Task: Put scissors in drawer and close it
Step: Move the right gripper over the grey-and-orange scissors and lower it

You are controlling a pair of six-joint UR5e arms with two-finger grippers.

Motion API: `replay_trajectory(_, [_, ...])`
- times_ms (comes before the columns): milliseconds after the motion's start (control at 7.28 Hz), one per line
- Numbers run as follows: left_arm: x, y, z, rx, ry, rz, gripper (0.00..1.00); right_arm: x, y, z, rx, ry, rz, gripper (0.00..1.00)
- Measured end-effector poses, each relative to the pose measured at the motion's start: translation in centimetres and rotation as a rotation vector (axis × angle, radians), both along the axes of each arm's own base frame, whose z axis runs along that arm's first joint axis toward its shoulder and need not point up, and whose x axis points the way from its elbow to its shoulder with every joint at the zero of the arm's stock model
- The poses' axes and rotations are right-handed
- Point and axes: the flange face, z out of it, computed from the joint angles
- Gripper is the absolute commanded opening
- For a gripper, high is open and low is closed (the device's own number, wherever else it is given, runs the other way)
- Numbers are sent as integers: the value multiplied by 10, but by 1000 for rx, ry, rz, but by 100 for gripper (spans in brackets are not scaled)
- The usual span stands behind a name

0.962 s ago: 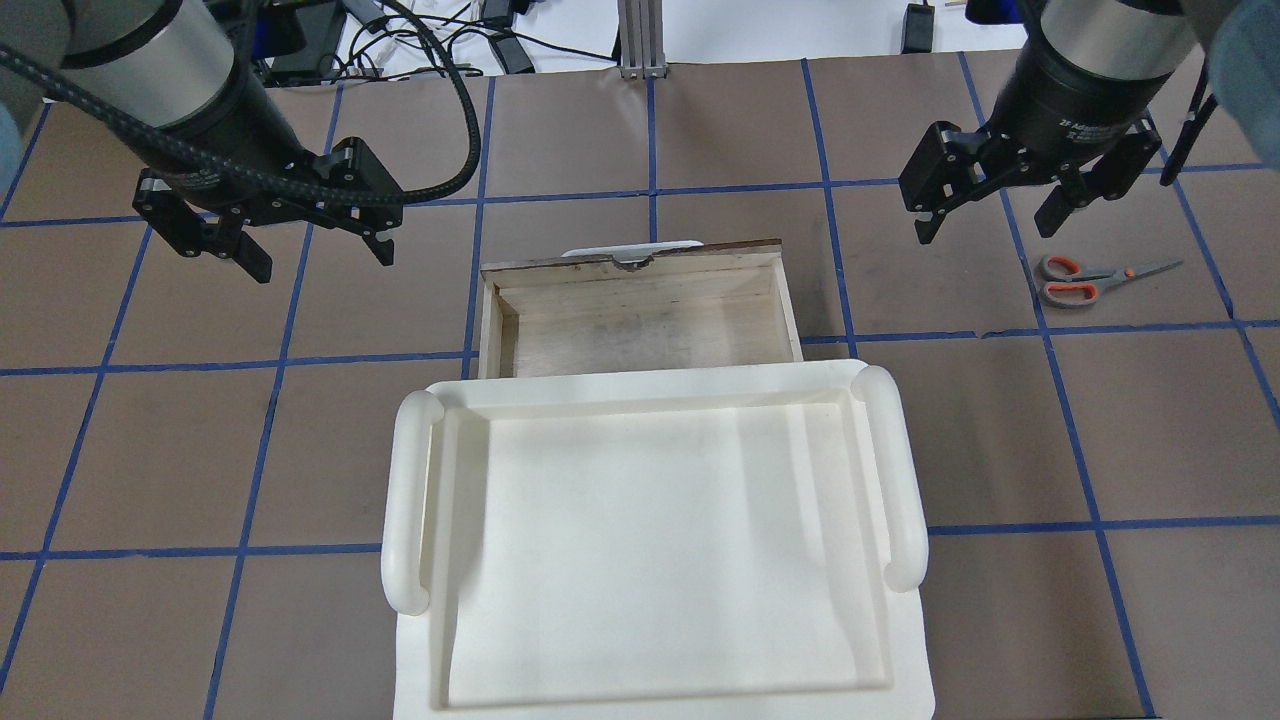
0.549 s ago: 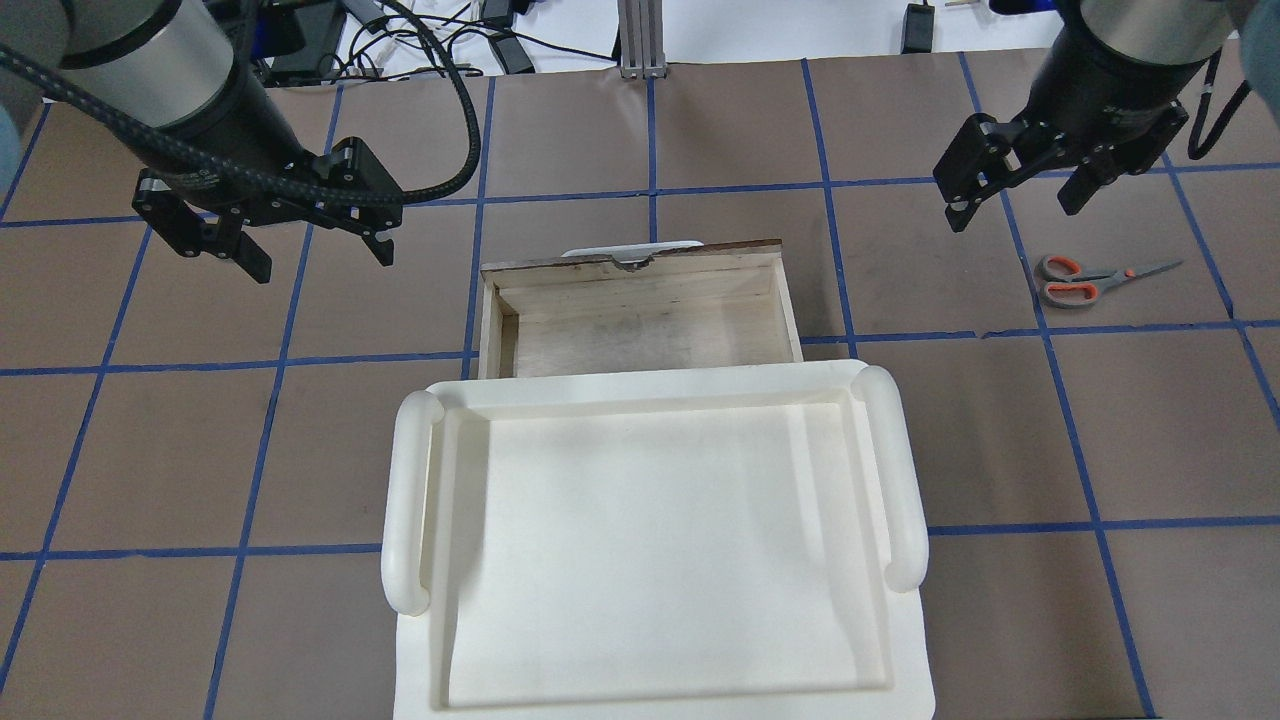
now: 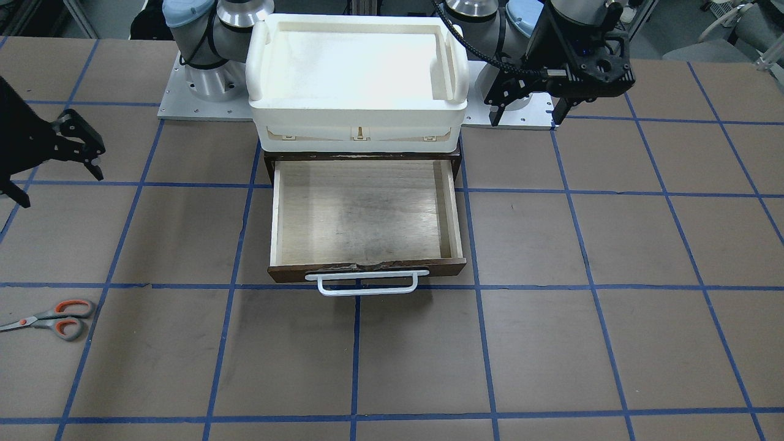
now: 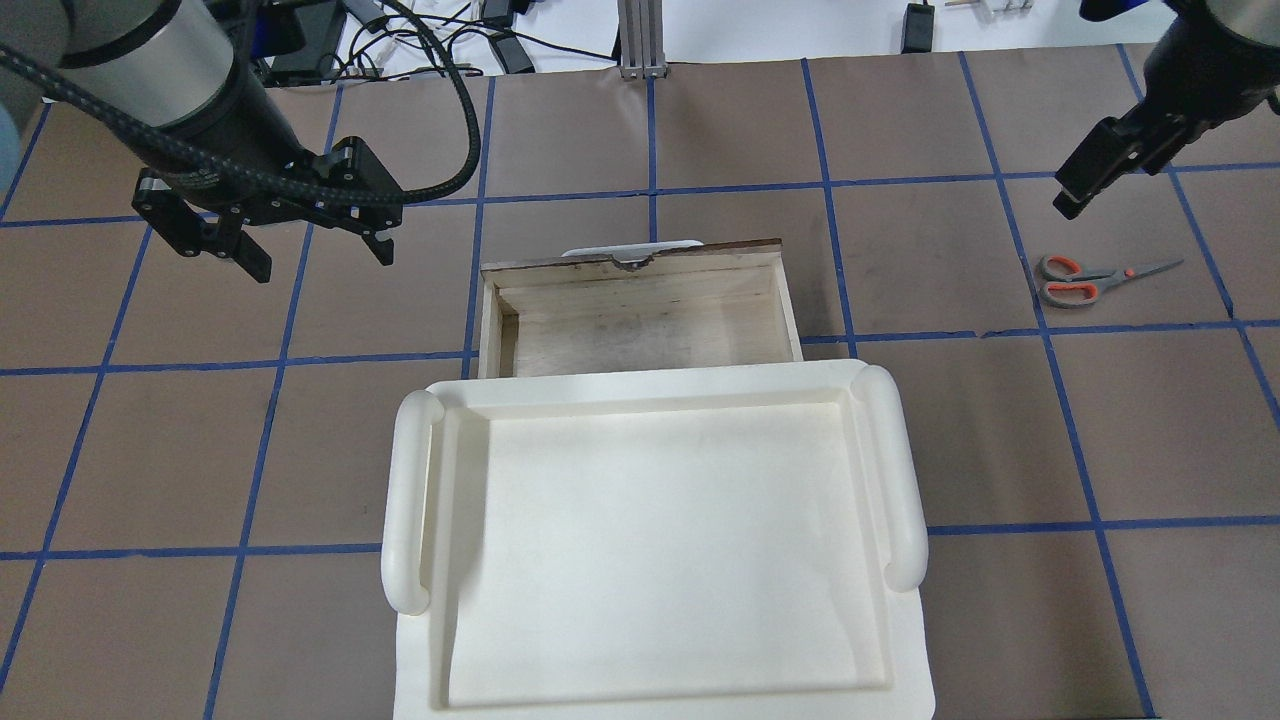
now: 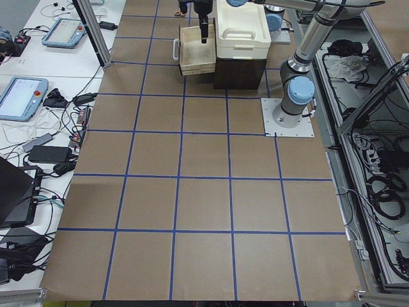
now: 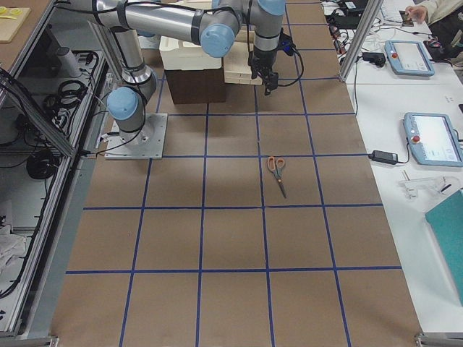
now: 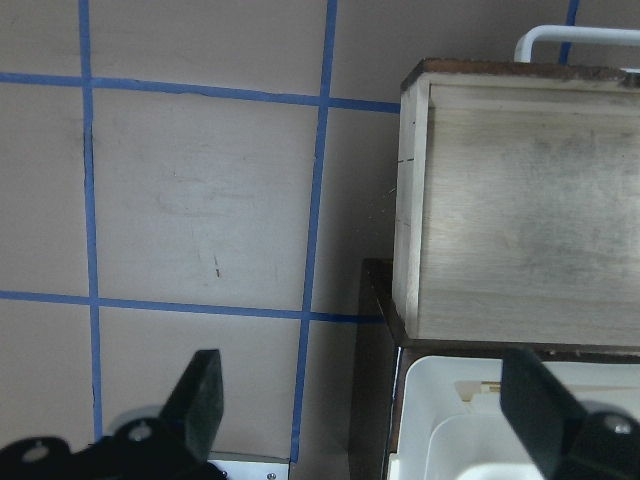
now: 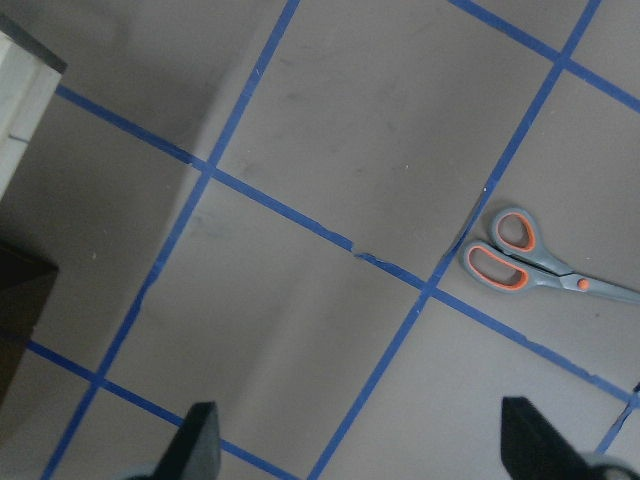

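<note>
Front-facing view: the drawer (image 3: pixel 367 214) stands pulled open; the scissors (image 3: pixel 52 318) lie flat on the worktop (image 3: pixel 612 343), well apart from it.
Overhead: the left hand (image 4: pixel 320 255) hangs released beside the drawer.
Right wrist view: the right hand (image 8: pixel 365 450) is released, grasping nothing.

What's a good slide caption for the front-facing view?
Drawer open and empty, scissors on the table off to the robot's right, left tool and right tool open, holding nothing.

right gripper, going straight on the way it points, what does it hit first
The right gripper would most likely meet bare table by a blue tape line; the scissors lie off to one side.
</note>
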Motion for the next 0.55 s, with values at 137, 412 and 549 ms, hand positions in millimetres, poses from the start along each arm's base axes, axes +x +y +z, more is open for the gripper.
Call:
replay_trajectory(137, [0, 0, 0, 0, 0, 0, 100, -31, -10, -17, 11, -1, 108, 100])
replay_trajectory(412, [0, 0, 0, 0, 0, 0, 100, -95, -21, -60, 58, -37, 253, 100])
replay_trajectory(549, [0, 0, 0, 0, 0, 0, 100, -116, -27, -77, 64, -46, 293, 100])
